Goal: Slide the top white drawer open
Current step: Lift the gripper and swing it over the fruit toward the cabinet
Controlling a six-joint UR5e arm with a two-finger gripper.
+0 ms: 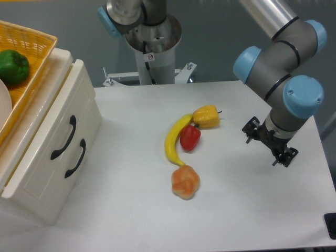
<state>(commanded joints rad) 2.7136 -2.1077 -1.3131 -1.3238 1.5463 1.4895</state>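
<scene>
Top white drawer (44, 142) sits at table's left edge, closed, its upper black handle (64, 137) running front-to-back; gripper (269, 143) hangs well apart at far right, produce between them. Finger opening: fully open.

White bench (252, 210). On it: cream-white drawer cabinet (47, 173) at the left edge; banana (173, 140), red pepper (190, 137) touching it, yellow pepper (206, 116) at the banana's upper end; orange-pink fruit (185, 181) just below the banana's lower tip.
</scene>
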